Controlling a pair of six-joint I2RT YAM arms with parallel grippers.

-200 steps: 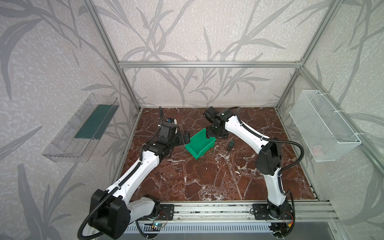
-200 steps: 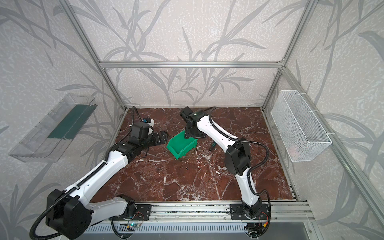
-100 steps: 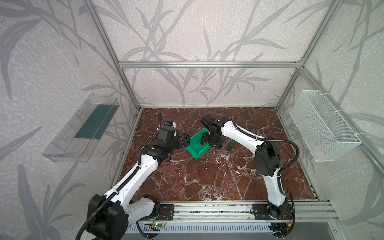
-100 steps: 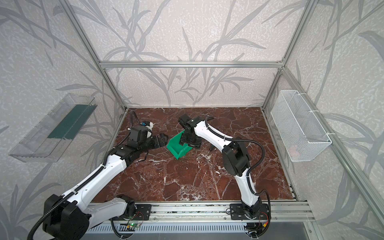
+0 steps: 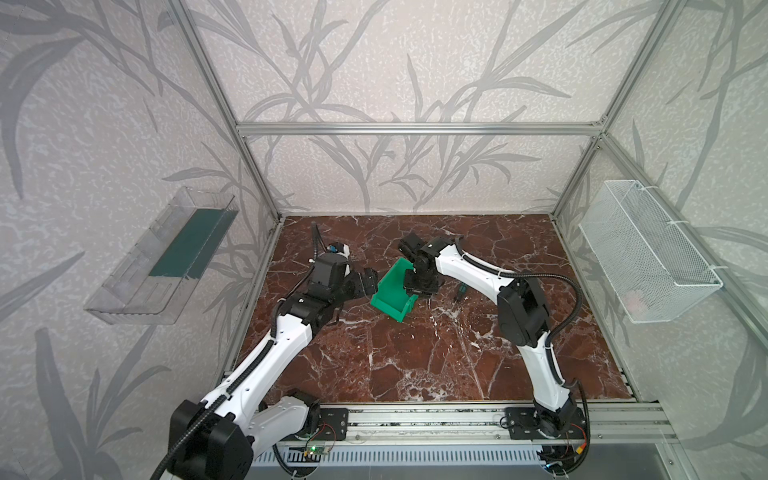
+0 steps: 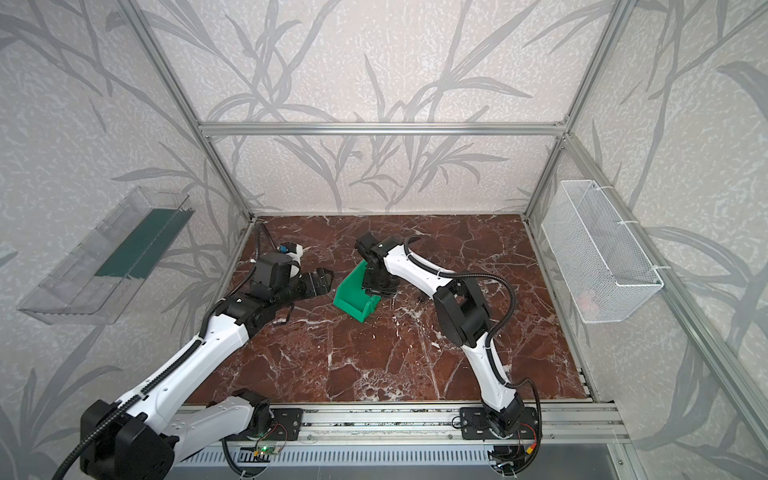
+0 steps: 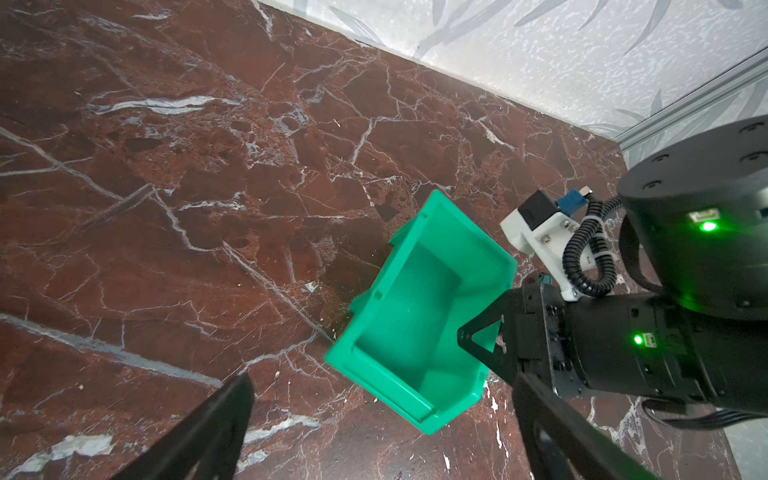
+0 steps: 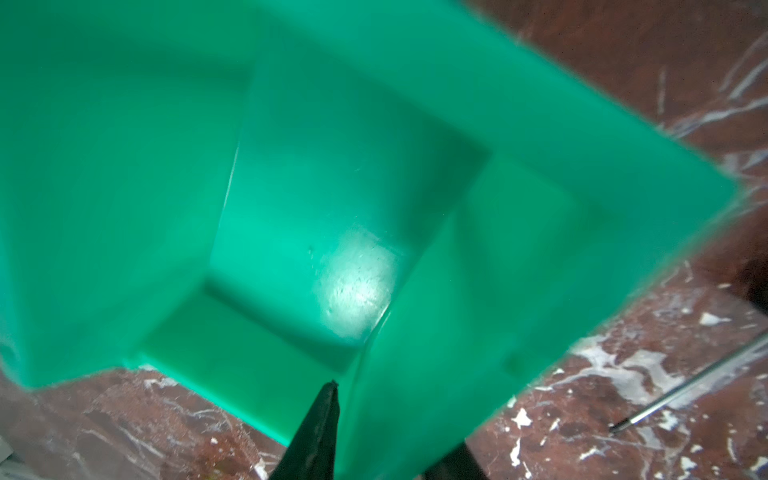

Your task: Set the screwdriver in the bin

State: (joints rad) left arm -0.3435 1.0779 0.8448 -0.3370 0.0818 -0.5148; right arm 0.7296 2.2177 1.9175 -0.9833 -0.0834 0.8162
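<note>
Two changes — right gripper [image 5: 417, 291] now clamps bin [image 5: 390, 293] wall; left gripper [image 5: 371, 279] nearer.

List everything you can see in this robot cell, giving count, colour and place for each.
bin: one, bright green, mid-tabletop, empty
screwdriver: one, dark handle, on the tabletop just right of the bin
tabletop: one, red-brown marble
tray: one, clear, left wall, dark green strip inside
basket: one, white wire mesh, right wall
arms: two, white and black
left hand: one, black, open beside the bin
right hand: one, black, pinching the bin's wall
</note>
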